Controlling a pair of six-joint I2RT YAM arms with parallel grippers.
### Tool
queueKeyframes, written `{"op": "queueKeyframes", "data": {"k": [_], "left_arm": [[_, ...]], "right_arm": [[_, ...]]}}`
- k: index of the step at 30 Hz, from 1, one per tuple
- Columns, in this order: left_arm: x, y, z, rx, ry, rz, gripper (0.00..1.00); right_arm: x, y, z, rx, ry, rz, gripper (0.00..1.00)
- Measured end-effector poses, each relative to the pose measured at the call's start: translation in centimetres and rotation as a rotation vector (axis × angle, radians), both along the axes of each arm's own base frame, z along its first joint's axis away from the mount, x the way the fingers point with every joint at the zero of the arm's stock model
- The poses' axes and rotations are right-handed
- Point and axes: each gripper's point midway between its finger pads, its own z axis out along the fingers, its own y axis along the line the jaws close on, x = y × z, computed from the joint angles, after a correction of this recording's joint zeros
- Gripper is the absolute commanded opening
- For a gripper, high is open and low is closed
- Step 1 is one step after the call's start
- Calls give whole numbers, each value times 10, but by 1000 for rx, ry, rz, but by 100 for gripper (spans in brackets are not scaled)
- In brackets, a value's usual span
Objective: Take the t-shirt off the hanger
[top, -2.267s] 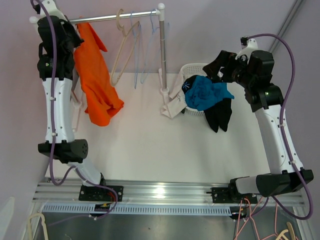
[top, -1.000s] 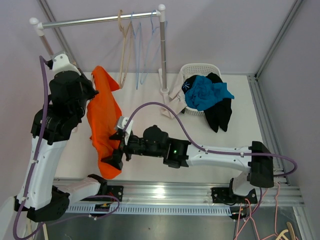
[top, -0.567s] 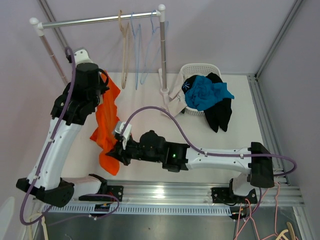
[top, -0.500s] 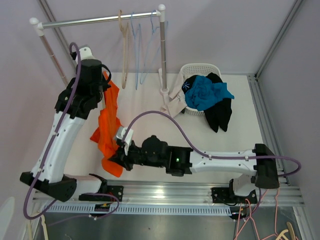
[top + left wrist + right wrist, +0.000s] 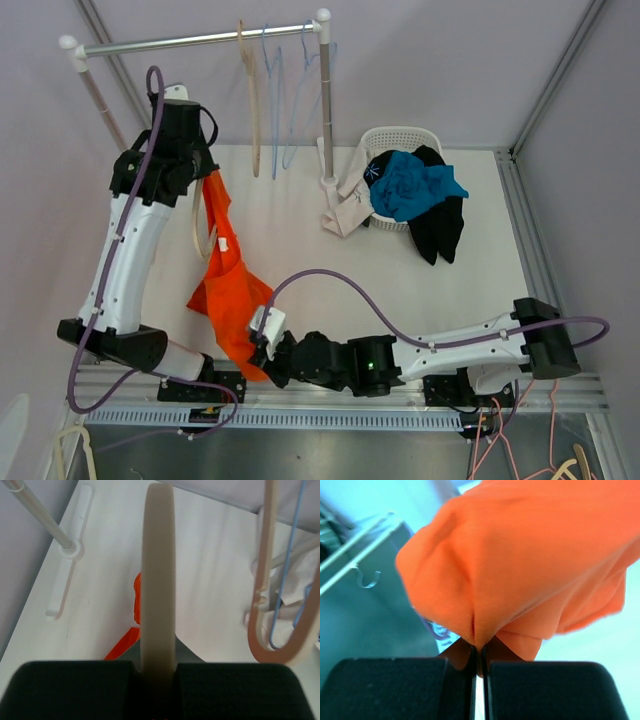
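Note:
The orange t-shirt (image 5: 232, 290) stretches in a long diagonal from my left gripper (image 5: 197, 172) at the back left down to my right gripper (image 5: 262, 347) near the front edge. My left gripper (image 5: 158, 667) is shut on the neck of the cream hanger (image 5: 158, 580), with orange cloth (image 5: 136, 602) hanging below it. One cream arm of the hanger (image 5: 196, 225) shows bare beside the cloth. My right gripper (image 5: 479, 662) is shut on a bunched fold of the t-shirt (image 5: 530, 565), low over the table.
The clothes rack's rail (image 5: 200, 38) and post (image 5: 325, 100) stand at the back, with an empty cream hanger (image 5: 250, 100) and blue hangers (image 5: 275, 100). A white basket (image 5: 400, 135) at the right holds blue cloth (image 5: 410, 185) and black cloth (image 5: 440, 235).
My right gripper has shut on the shirt's lower part and drawn it toward the near edge. My left arm carried the hanger down and toward the front, stretching the shirt and baring a hanger arm.

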Motion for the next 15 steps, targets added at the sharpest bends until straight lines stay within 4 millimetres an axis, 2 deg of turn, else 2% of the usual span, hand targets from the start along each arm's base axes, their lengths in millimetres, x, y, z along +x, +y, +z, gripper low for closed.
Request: {"op": "queueKeyframes", "data": {"k": [2, 4, 7, 9, 10, 11, 13, 15], "left_arm": [[-6, -6, 10, -31, -16, -35, 1], [-17, -11, 24, -70, -54, -79, 1], [-52, -19, 54, -141, -152, -163, 1], [-89, -21, 73, -188, -230, -228, 1], [-108, -22, 83, -209, -269, -262, 0], [-124, -23, 91, -228, -304, -295, 1], [-165, -29, 109, -272, -382, -385, 0], [-196, -36, 117, -307, -428, -474, 1]], "right_arm": [[12, -6, -13, -33, 22, -41, 0], [32, -18, -22, -65, 37, -110, 0], [71, -52, -20, -93, 71, -240, 0], [111, -82, -5, -68, 106, -354, 0], [148, -111, 12, -24, 127, -469, 0], [160, -122, 18, -7, 129, -511, 0], [206, -169, 41, 64, 144, -669, 0], [236, -209, 58, 124, 149, -787, 0]]}}
